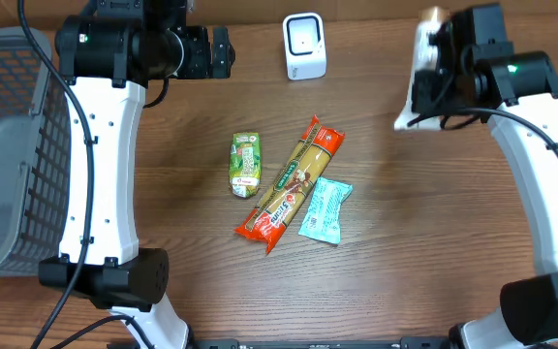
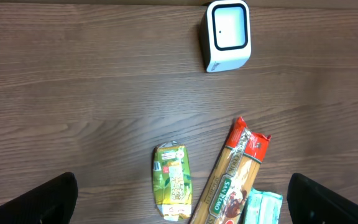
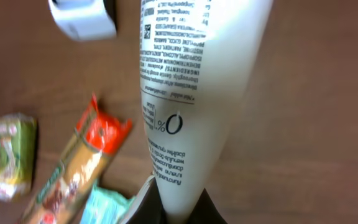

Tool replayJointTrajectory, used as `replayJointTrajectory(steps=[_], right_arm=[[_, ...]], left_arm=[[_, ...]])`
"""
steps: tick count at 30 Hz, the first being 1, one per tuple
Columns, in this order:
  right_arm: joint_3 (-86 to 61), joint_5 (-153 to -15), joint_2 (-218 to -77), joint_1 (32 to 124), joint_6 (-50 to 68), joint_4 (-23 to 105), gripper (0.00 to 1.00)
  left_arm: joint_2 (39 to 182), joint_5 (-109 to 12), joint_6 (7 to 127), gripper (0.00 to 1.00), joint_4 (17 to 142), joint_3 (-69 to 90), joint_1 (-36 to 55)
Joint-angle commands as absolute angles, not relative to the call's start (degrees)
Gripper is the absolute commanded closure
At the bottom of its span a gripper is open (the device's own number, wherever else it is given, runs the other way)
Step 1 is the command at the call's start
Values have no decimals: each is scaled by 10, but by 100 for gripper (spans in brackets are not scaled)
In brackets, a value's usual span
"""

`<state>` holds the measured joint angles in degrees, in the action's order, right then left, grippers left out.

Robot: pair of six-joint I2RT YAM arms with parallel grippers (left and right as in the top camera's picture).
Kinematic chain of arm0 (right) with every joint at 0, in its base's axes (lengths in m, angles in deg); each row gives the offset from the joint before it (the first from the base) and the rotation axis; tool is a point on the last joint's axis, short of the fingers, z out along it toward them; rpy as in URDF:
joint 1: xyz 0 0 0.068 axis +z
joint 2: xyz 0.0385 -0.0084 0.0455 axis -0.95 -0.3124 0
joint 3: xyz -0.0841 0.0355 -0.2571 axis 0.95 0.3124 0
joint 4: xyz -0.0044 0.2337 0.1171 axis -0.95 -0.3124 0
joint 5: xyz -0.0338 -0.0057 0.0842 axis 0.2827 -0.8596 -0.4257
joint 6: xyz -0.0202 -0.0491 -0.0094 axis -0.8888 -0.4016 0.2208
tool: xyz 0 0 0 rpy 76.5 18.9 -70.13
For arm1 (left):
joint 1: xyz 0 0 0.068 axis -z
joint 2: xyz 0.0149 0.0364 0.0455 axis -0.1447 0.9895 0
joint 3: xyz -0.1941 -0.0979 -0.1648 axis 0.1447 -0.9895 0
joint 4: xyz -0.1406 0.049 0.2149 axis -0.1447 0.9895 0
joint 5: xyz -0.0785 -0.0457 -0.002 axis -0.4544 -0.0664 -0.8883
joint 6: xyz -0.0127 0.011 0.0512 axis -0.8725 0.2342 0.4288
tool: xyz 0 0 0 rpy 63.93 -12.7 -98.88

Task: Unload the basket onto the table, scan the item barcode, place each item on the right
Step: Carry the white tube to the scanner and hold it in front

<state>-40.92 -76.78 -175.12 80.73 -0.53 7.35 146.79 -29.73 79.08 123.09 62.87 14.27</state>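
Overhead, right gripper [image 1: 428, 89]: we have it clamped on a white tube [image 1: 412, 68], held up off the table [image 1: 434, 233] at the far right.
Overhead, scanner [image 1: 304, 46]: it stands at the far edge, centre, well apart from the tube and to its left.
Overhead, left gripper [image 1: 219, 50]: it is raised just left of the scanner, carrying nothing.
Overhead, other goods: a green carton [image 1: 245, 163], a pasta pack [image 1: 291, 182] and a teal packet [image 1: 325, 209] lie mid-table. A basket [image 1: 8, 136] sits at the left edge.
Left wrist, fingers [image 2: 48, 199]: they are spread wide at both lower corners, with only wood and goods between them.
Left wrist, scanner: its window faces up toward this camera, unobstructed.
Right wrist, grip: the tube's narrow end is pinched between our fingers [image 3: 213, 214], and its body runs away from the camera.
Right wrist, print: text and a "0%" mark face us. We cannot pick out a barcode among them.
Right wrist, scanner: it shows at the top left, off to the side of the tube.
Step in hand: we judge the item is picked up and on the way to presentation, not yet scanned.
Next move: we would carry the tube left until it is over the scanner, then turn the wrist so the printed side meets the window.
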Motion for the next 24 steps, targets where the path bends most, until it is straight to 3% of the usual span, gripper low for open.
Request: replayJointTrajectory(steps=[1,10,14,24], right_arm=[[-472,-702,-1731,816,-8,98,96],[-478,-936,-1747,819,-45,96,96],[-476,-1084,-1748,819,-119,82,96],[-476,-1299,-1748,815,-292,59,96]], left_arm=[[1471,-294,800,1,1230,632,143],[1471,-294,800,1,1230,632,143],[1471,-294,800,1,1230,632,143],[1471,-294,800,0,1230,632,143]])
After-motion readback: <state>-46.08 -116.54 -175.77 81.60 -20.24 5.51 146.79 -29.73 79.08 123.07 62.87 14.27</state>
